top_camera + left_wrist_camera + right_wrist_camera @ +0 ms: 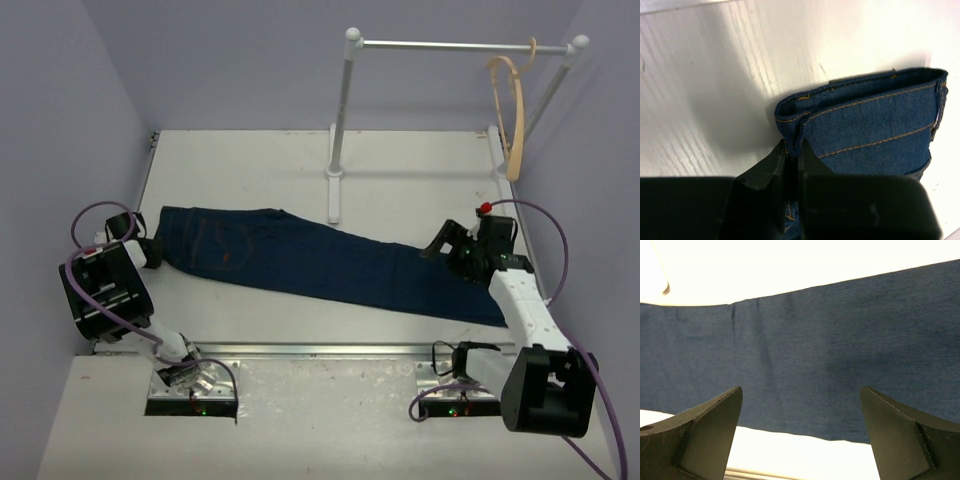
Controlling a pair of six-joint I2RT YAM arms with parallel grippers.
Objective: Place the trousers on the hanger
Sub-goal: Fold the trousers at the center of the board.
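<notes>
The left claw (792, 150) is clamped tight on the waistband corner of the trousers (320, 262). The right claw (800, 390) hangs wide open, holding nothing, close over the lower leg. The trousers lie flat between the two claws. This looks like the grasping step: next the left claw should lift the waistband, with the right claw still open over the leg and the hanger (512, 110) on the rail (450, 45) well beyond it.

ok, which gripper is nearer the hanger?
Right. The right gripper hovers open over the jeans, on the same side as the hanger; the left gripper grips the waistband at the opposite side.
</notes>
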